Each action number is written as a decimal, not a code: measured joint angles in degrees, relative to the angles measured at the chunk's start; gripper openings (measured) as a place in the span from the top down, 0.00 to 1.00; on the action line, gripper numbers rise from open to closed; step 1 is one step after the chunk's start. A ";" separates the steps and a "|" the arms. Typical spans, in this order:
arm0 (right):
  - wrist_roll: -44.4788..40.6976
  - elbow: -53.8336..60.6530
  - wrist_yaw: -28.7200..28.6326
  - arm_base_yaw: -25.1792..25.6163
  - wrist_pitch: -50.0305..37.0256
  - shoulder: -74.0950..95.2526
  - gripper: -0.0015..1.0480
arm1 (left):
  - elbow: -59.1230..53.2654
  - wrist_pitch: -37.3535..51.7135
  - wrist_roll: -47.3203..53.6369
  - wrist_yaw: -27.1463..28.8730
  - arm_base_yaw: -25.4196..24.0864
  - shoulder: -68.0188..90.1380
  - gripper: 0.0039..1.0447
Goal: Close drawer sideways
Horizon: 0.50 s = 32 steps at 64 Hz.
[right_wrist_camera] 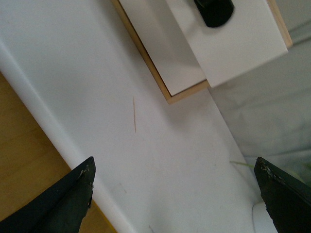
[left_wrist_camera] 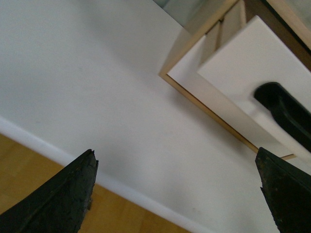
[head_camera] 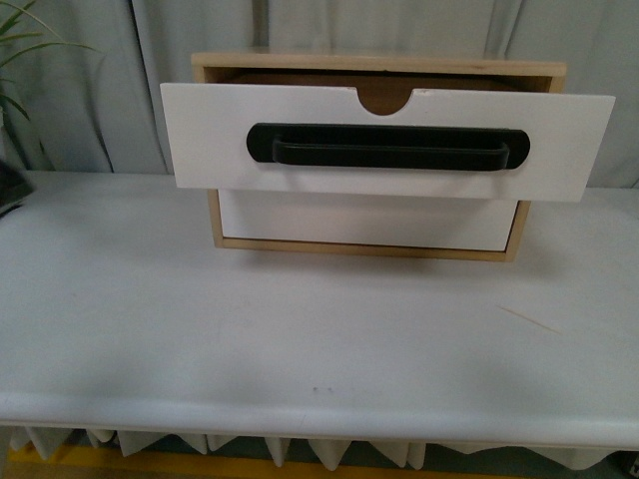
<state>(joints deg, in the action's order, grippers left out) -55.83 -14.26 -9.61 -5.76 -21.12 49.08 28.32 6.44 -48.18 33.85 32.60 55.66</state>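
The drawer, white-fronted with a long black oval bar handle and a half-round notch in its top edge, stands pulled out of a small wooden cabinet at the back of the white table. Only the tip of my left gripper shows in the front view, at the far left edge. My left gripper is open and empty above the table, well short of the drawer. My right gripper is open and empty, with the drawer's corner far ahead of it.
A plain white drawer front without a handle sits shut below the open one. Grey curtain hangs behind. A plant is at the far left. A thin stick lies on the table.
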 joint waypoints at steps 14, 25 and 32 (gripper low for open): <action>-6.05 -3.91 1.16 -4.42 -11.45 15.15 0.09 | 8.20 3.82 -5.11 -3.93 0.57 12.76 0.05; -7.67 -8.85 0.57 -4.90 -15.98 24.90 0.09 | 12.44 4.66 -7.17 -6.05 -0.52 18.75 0.05; -9.01 -11.74 -0.02 -5.64 -17.57 29.11 0.09 | 15.15 5.16 -8.39 -7.76 -1.33 22.21 0.05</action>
<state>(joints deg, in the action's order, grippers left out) -64.84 -26.00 -9.63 -11.40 -38.70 78.19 43.46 11.60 -56.58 26.09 31.27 77.87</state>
